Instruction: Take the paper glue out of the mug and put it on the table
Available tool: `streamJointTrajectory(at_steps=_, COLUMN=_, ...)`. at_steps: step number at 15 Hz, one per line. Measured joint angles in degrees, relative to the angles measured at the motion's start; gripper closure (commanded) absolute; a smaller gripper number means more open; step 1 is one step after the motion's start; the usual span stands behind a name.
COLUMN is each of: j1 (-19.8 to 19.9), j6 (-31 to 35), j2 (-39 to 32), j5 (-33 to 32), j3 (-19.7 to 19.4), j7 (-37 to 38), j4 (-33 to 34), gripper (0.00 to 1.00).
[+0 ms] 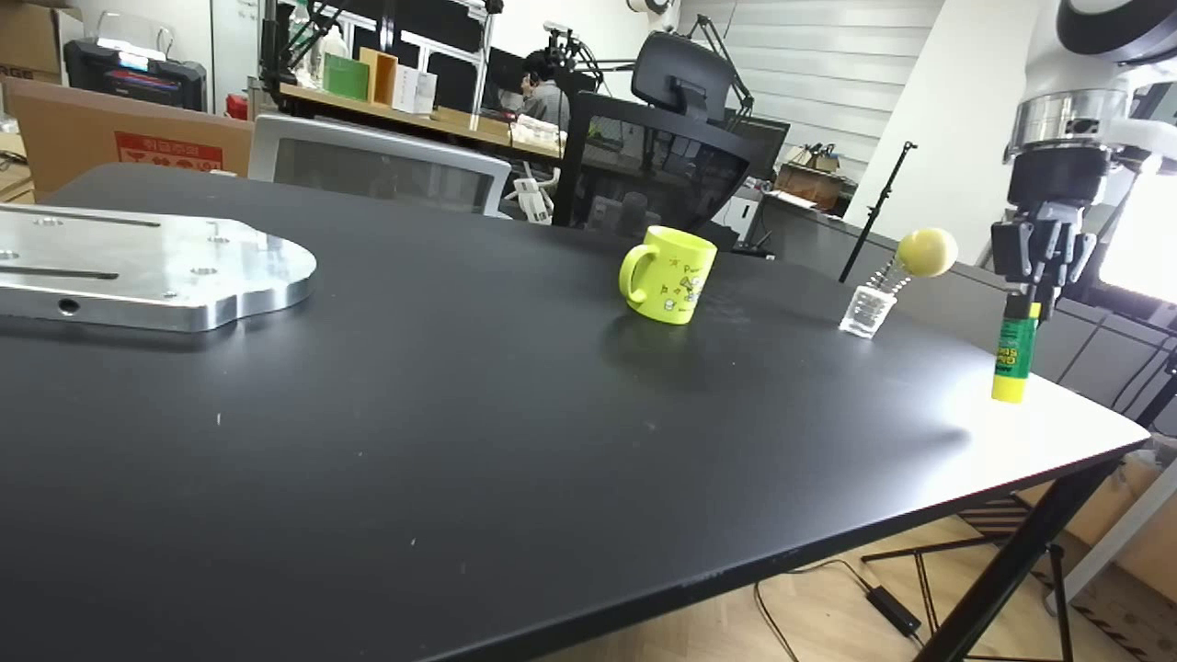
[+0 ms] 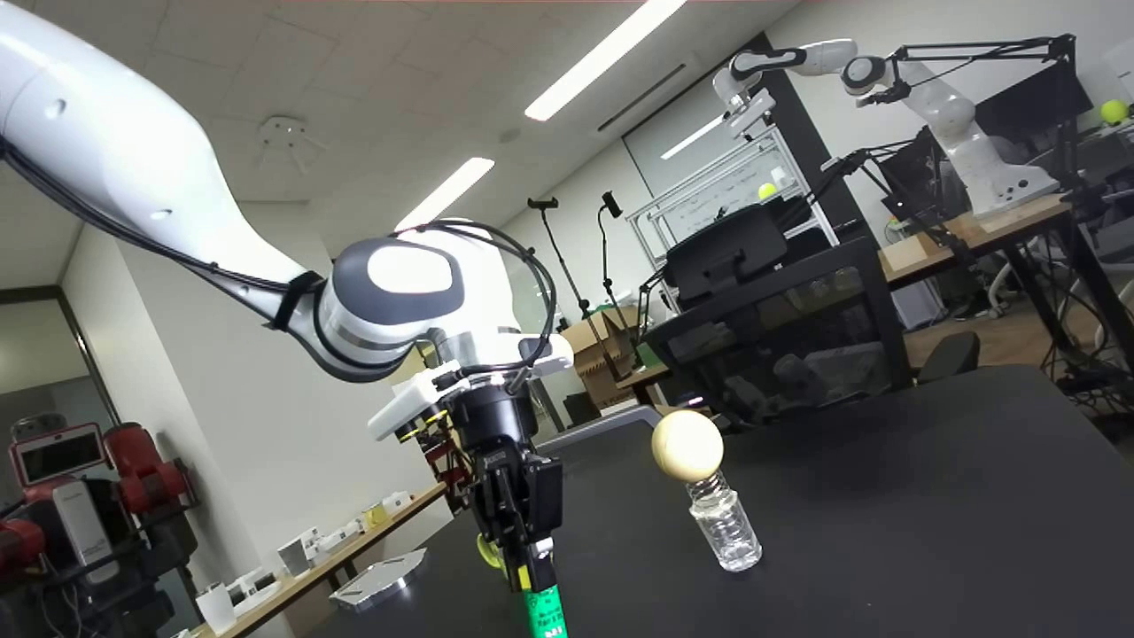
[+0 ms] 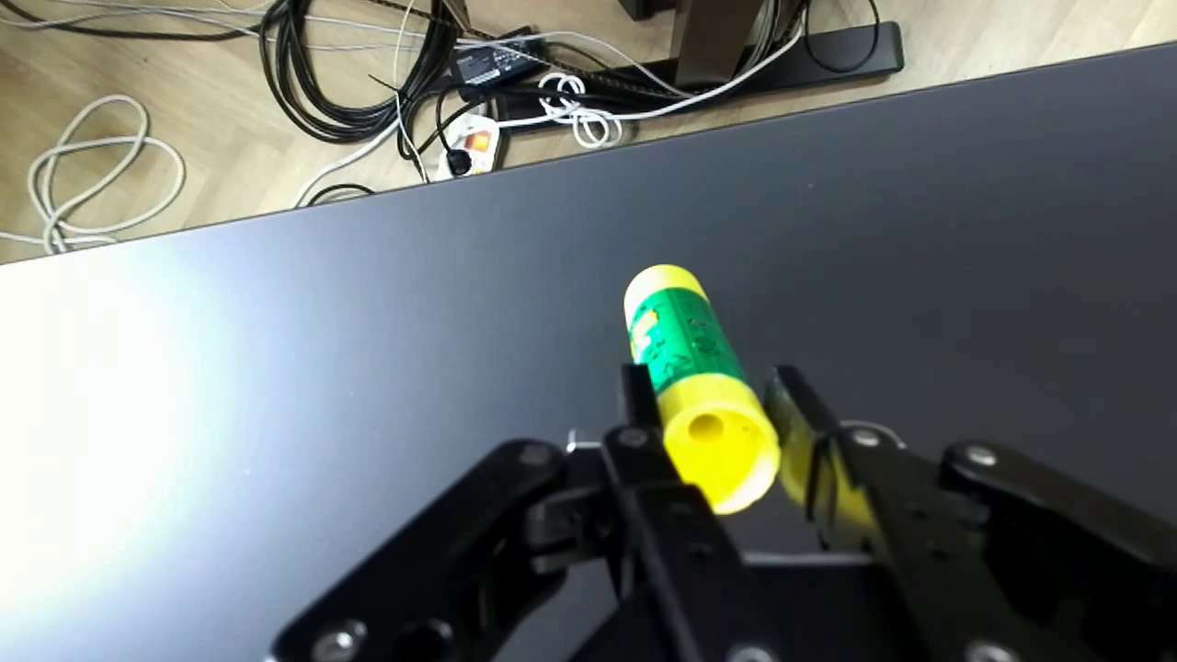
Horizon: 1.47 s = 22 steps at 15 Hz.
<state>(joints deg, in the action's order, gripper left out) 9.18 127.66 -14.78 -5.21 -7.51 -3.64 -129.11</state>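
One matte black table (image 1: 478,441), glare whitening its right end in an exterior view. Left: silver metal plate (image 1: 156,267), cut off at its left side. Far side: mesh chairs (image 1: 377,175), wooden bench (image 1: 451,121), a person (image 1: 549,106) mostly hidden. Wrist view: cables (image 3: 345,124) on the floor (image 3: 230,165).

Gripper (image 3: 710,400) closed down on the paper glue (image 1: 1015,354), holding its upper end above the table's right portion; whether its base touches cannot be told. Mug (image 1: 676,280) upright, well apart, left. Between them: clear bottle (image 1: 866,313), yellow ball (image 1: 927,252) above it.

In an exterior view with the arm (image 2: 133,159) large, the glue's lower end is cut off, the mug nearly all hidden behind the gripper.
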Motion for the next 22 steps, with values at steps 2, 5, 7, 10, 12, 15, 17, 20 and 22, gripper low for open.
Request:
streamJointTrajectory(at_steps=2, j1=-0.13, j6=0.00, j2=0.72, j5=0.27, j3=0.07, j7=0.00, j4=-0.39, gripper=0.66)
streamJointTrajectory(at_steps=5, j1=-0.19, j6=0.29, j2=0.95, j5=0.60, j3=0.10, j7=0.00, j4=-0.43, gripper=0.91)
streamJointTrajectory(at_steps=7, j1=-0.18, j6=2.70, j2=0.84, j5=1.99, j3=0.19, j7=-0.55, j4=-0.71, gripper=0.91)
streamJointTrajectory(at_steps=10, j1=-0.18, j6=7.46, j2=0.71, j5=5.52, j3=0.56, j7=-2.12, j4=-1.50, gripper=0.91)
streamJointTrajectory(at_steps=12, j1=-0.18, j6=10.60, j2=0.44, j5=7.72, j3=0.86, j7=-2.54, j4=-2.01, gripper=0.91)
streamJointTrajectory(at_steps=15, j1=-0.19, j6=15.75, j2=-0.27, j5=9.89, j3=1.24, j7=-2.63, j4=-3.06, gripper=0.91)
streamJointTrajectory(at_steps=17, j1=-0.22, j6=20.22, j2=-0.97, j5=10.07, j3=1.29, j7=-2.47, j4=-3.94, gripper=0.91)
streamJointTrajectory(at_steps=20, j1=-0.23, j6=25.43, j2=-2.22, j5=10.07, j3=1.30, j7=-2.18, j4=-5.07, gripper=0.91)
streamJointTrajectory(at_steps=22, j1=-0.25, j6=27.18, j2=-2.45, j5=10.07, j3=1.31, j7=-2.11, j4=-5.38, gripper=0.41)
